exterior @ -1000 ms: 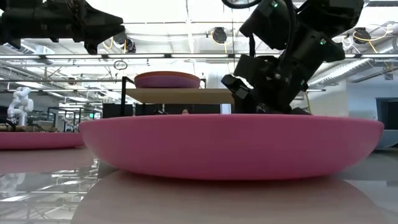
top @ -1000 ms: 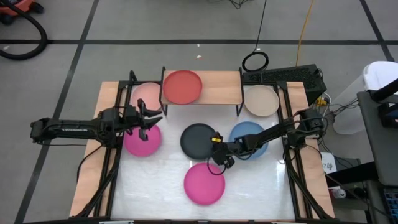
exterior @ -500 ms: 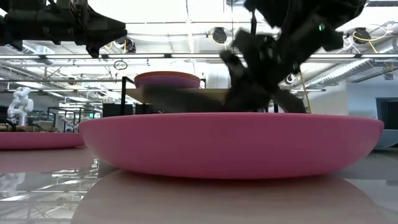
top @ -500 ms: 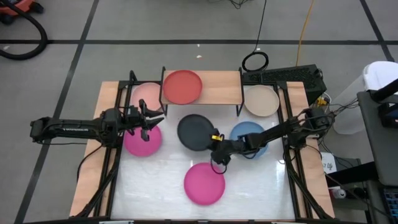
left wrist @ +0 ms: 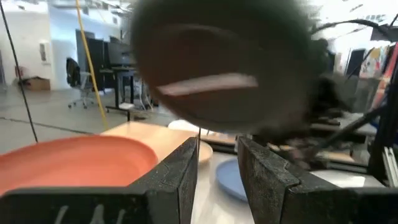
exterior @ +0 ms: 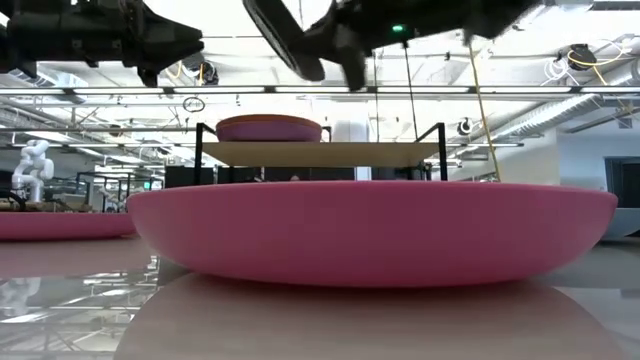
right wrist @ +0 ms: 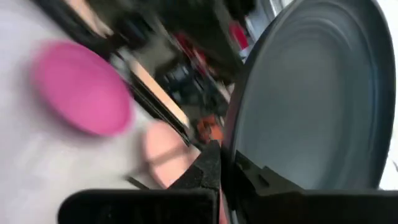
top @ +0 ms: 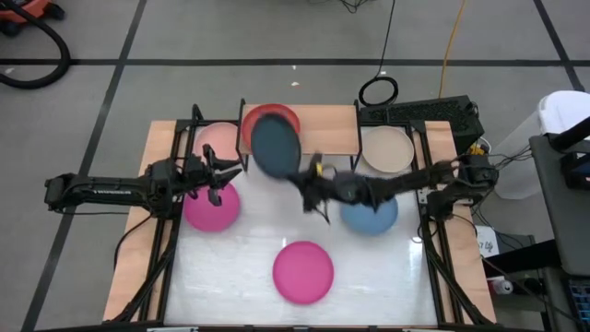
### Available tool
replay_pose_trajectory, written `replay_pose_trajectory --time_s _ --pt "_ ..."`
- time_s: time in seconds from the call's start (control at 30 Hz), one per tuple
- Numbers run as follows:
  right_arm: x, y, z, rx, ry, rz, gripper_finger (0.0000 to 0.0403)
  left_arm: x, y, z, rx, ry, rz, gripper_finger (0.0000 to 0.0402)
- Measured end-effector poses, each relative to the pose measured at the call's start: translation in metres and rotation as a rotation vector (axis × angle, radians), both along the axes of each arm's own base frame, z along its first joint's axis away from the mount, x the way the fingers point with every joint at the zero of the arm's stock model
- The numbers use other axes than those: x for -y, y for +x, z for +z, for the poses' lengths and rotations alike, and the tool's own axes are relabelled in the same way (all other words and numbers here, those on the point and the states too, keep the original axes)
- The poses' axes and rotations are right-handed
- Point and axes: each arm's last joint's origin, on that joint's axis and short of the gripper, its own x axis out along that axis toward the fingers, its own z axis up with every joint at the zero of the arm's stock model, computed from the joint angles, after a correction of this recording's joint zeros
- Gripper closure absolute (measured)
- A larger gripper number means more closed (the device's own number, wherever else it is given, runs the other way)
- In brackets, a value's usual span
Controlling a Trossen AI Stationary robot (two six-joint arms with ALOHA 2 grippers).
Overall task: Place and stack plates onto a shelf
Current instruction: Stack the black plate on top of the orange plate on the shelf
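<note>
A black plate (top: 273, 140) hangs tilted over the red plate (top: 273, 118), which lies on the light-wood shelf (top: 327, 129) at the table's far side. My right gripper (top: 302, 177) is shut on the black plate and shows high up in the low view (exterior: 345, 45). Near the shelf's left end, my left gripper (top: 226, 175) hovers open and empty above a magenta plate (top: 208, 208). Flat on the table lie a hot pink plate (top: 302, 271), a blue plate (top: 371, 214), a beige plate (top: 387, 149) and a light pink plate (top: 216, 138). My right gripper pinches the black plate's rim (right wrist: 231, 144) between its two fingers, one on each face. The fingers reach in from the table's right side at the plate's near right edge (top: 293, 168). The plate is lifted clear and tilted, above the shelf and the red plate.
The shelf's right half (exterior: 390, 153) lies bare beside the red plate. Black frame posts (top: 195, 115) stand at the table's corners, and cables run along its right edge. The hot pink plate fills the front of the low view (exterior: 370, 235).
My right gripper has taken hold of the black plate at mid-table, lifted it off the table and carried it up and toward the far left, over the red plate on the shelf. The plate now hangs tilted.
</note>
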Motion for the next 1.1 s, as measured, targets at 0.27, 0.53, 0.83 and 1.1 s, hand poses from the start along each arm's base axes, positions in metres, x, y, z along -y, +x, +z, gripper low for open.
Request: replay_pose_trajectory --time_s 0.27,0.53,0.83,1.1 --pt "0.065 0.016 0.056 0.010 0.119 -0.019 0.0402 0.000 0.000 0.001 0.006 0.019 0.004 0.0282" --pt "0.086 0.017 0.057 0.045 0.239 0.062 0.0402 0.000 0.000 0.001 0.006 0.023 0.005 0.0282" --pt "0.108 0.049 0.035 0.007 0.233 0.032 0.0402 0.000 0.000 0.003 0.020 0.030 0.013 0.0282" --pt "0.116 0.058 0.043 -0.193 0.281 -0.010 0.0403 0.000 0.000 0.002 0.007 0.049 0.017 0.0282"
